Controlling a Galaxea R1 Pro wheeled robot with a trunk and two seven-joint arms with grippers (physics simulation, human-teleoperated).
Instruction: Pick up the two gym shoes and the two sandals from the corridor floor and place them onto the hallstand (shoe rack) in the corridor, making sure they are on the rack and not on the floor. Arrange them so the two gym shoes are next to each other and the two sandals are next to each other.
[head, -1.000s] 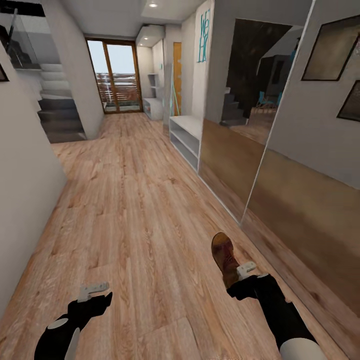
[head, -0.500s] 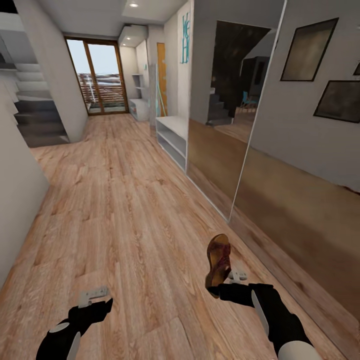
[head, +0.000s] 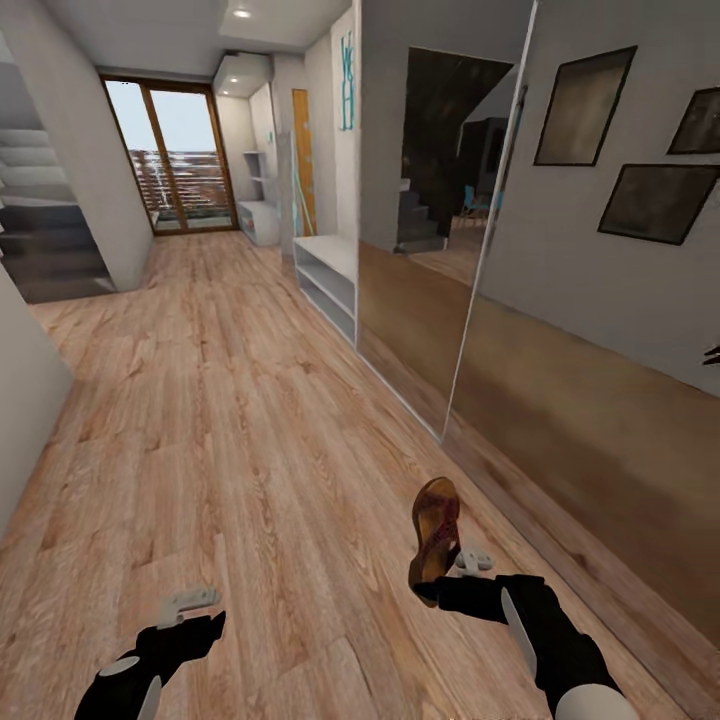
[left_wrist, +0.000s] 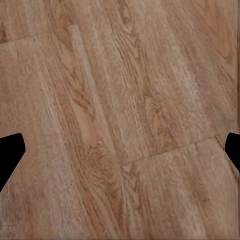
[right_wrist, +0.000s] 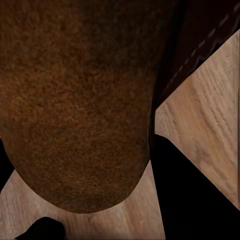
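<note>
Head view: corridor floor (head: 230, 400) runs ahead of me, light wood planks all the way to a glazed door (head: 170, 165) at the far end. Mirrored wall panels (head: 560, 330) line my right side, reflecting the planks and some dark picture frames. Stairs (head: 45, 240) on the far left.

Low white open-shelf unit (head: 325, 275) stands against the right wall past the mirrors, teal letters (head: 346, 80) on the wall above it, too small to read. A second pale unit (head: 258, 220) with wall shelves sits further on, near the door. Can't tell from here which is the hallstand.

My right arm comes in bottom right. Right gripper (head: 452, 578) is clamped on one sandal (head: 436, 535) near its heel end; the sandal points away from me, tilted on edge, tan insole facing left, held clear above the planks. Right wrist view: brown sandal surface (right_wrist: 75, 100) right up against the camera, planks behind it.

Left gripper (head: 185, 606) hangs bottom left above bare planks, holding nothing. Left wrist view: fingers (left_wrist: 9, 155) sit at opposite edges, spread wide, only wood grain (left_wrist: 120, 115) between them.
</note>
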